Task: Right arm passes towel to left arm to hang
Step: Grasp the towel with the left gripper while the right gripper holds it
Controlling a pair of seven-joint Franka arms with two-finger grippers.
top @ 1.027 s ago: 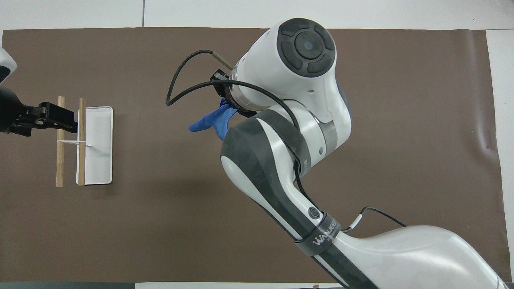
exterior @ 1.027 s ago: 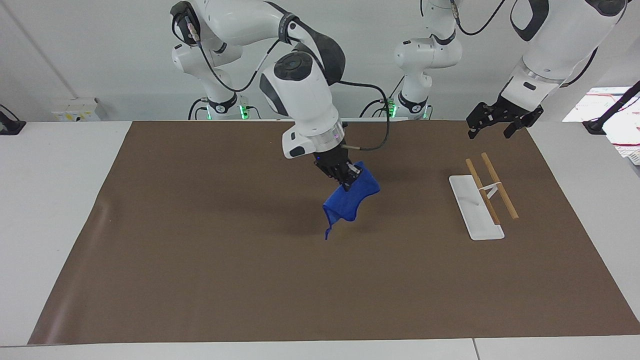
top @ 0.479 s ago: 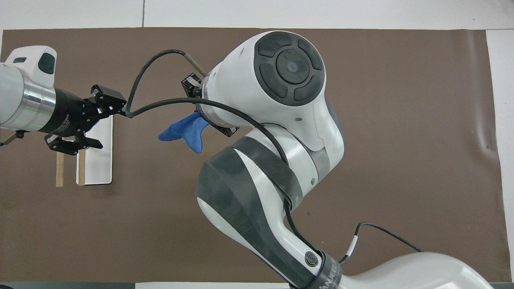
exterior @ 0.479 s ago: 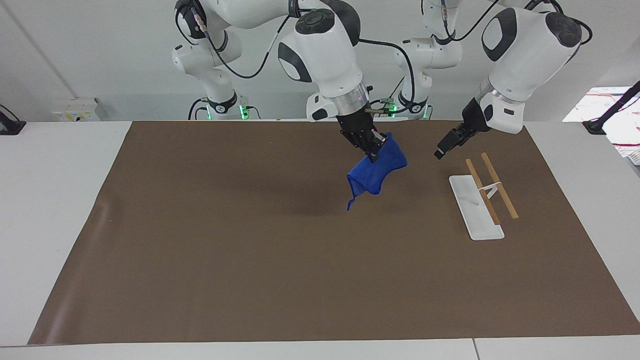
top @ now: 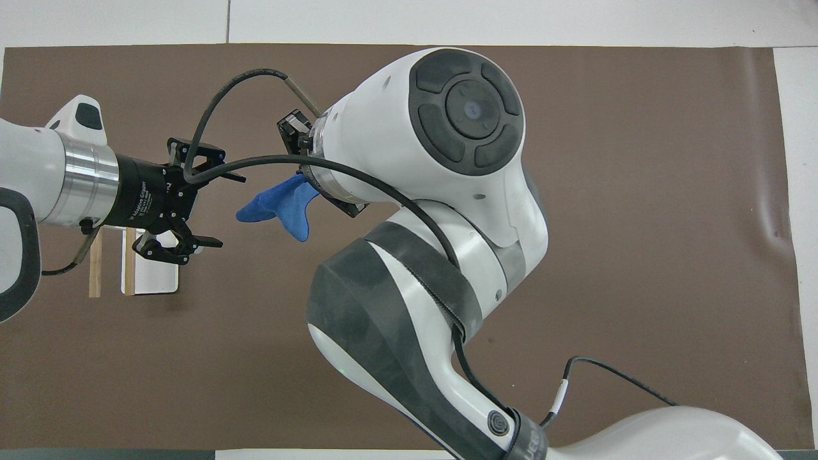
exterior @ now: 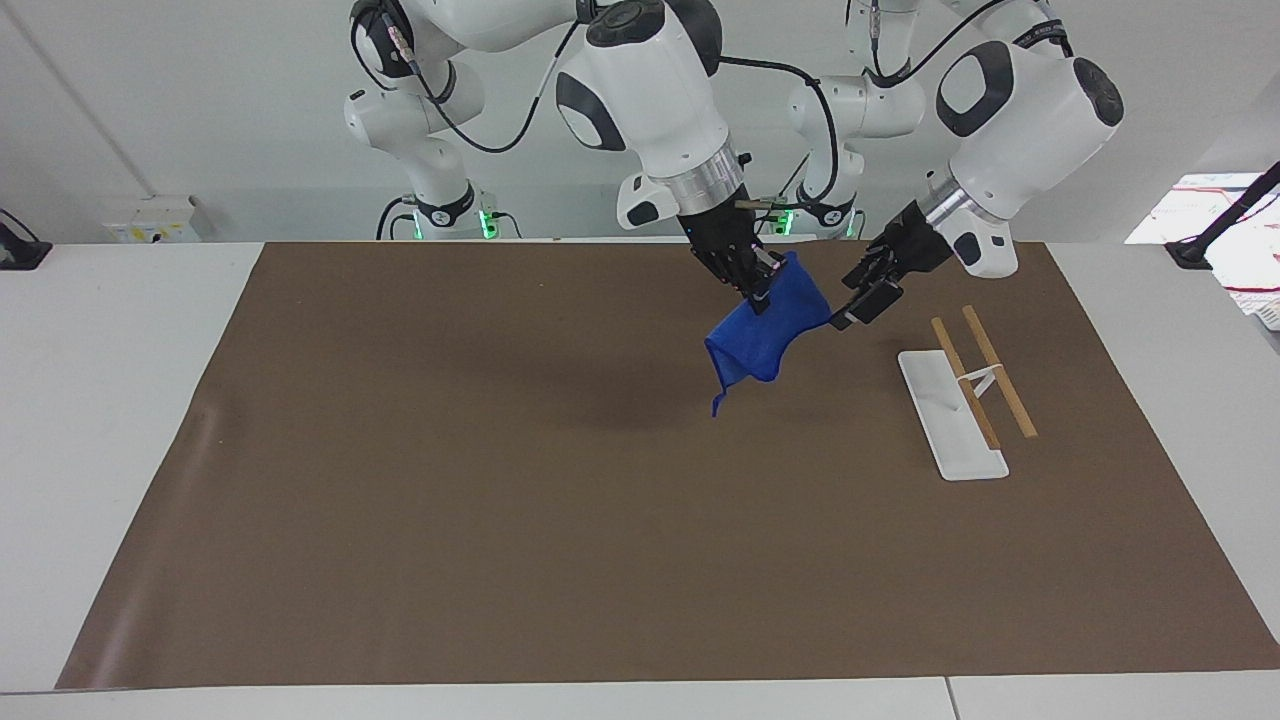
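Blue towel (exterior: 765, 325) pinched in right gripper (exterior: 757, 291); left gripper (exterior: 858, 296) agape alongside.

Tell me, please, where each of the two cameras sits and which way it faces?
Facing view: high across the table, looking at both arms' bases; right end effector holds the towel, open left end effector beside it.
Overhead view: above the robots' end, looking steeply down; arms enter from the left and lower right.
Both share the towel, the rack and the brown mat.
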